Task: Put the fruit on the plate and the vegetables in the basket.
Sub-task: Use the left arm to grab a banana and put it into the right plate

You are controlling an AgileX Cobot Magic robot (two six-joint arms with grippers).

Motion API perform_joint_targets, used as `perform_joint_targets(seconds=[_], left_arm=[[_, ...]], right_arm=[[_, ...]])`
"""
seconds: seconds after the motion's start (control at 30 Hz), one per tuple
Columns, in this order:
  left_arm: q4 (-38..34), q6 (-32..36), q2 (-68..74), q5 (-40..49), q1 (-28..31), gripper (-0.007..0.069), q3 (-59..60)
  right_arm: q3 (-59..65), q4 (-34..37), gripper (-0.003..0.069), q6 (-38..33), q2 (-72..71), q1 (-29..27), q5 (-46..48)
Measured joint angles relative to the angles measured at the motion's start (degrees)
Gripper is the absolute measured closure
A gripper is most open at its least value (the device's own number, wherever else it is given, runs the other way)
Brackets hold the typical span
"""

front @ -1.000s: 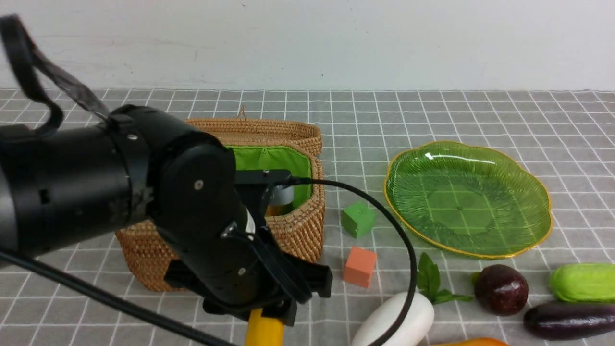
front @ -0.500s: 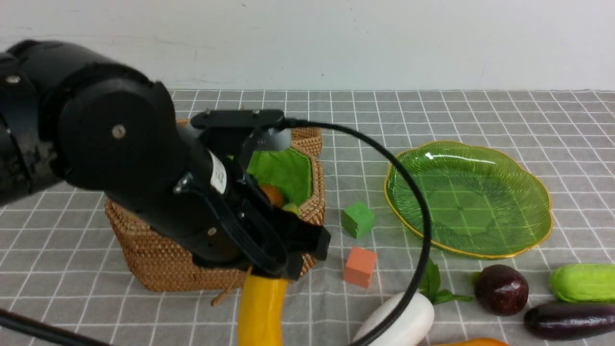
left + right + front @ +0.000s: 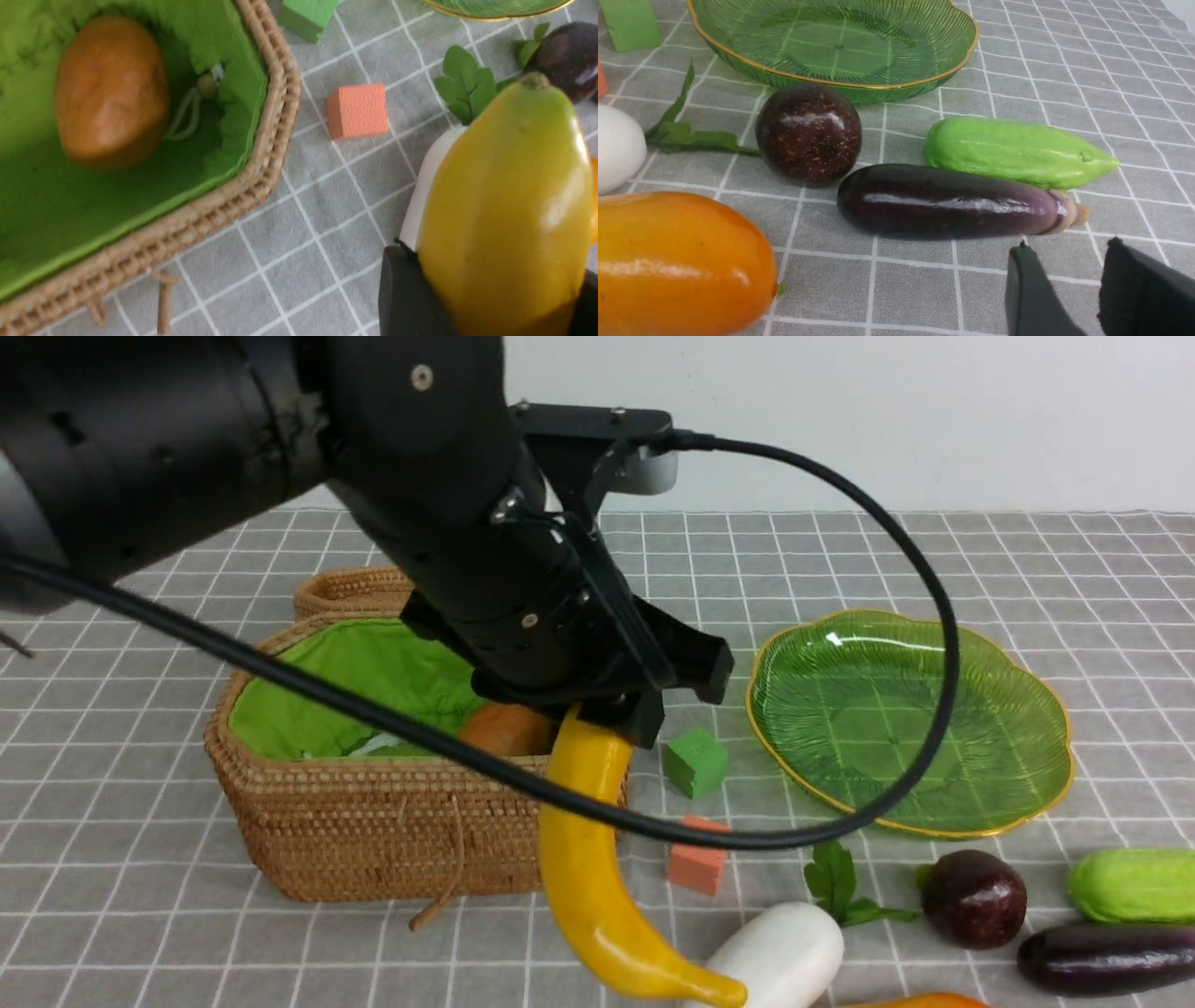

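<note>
Progress: early. One vegetable of four sorted: potato (image 3: pixel 504 728) inside the basket (image 3: pixel 373 821), left of the plate (image 3: pixel 906 709). Plate bare, no fruit on it yet.

In hand: banana (image 3: pixel 583 859), clamped at its top end by the left gripper (image 3: pixel 607 719). Hangs clear of the cloth, left of the plate, in front of the basket's plate-side corner. Reads as mid-carry toward the plate, so fruit one of three pending.

Left to sort, all on the cloth on the robot's side of the plate:
- maroon fruit (image 3: pixel 974 899), just off the plate's near rim
- gourd (image 3: pixel 1134 885) and eggplant (image 3: pixel 1106 959), side by side off the plate's near-right rim
- radish (image 3: pixel 775 957), near-left of the plate
- mango (image 3: pixel 677 261), farthest from the plate toward the robot

Green cube (image 3: pixel 695 763) and orange cube (image 3: pixel 695 868) just left of the plate, toward the basket. Not part of the job.

View differences:
- From the front: whole layout, no right gripper, mango clipped at the frame edge.
- Only in the right wrist view: right gripper (image 3: pixel 1066 247), jaws apart with nothing between, near the eggplant's pale end; mango in clear view.
- Only in the left wrist view: banana seated between the dark pads (image 3: pixel 411 294); potato on the green lining with a cord beside it.
</note>
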Motion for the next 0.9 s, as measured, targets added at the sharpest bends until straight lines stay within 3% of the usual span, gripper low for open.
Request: perform_joint_targets(seconds=[0.7,0.9], left_arm=[[5.6,4.3,12.8,2.0,0.0,0.0322,-11.1],[5.6,4.4,14.1,-7.6,0.0,0.0322,-11.6]], right_arm=[[0.0,0.0,0.0418,0.0,0.0,0.0,0.0],[0.0,0.0,0.0418,-0.1,0.0,0.0,0.0]])
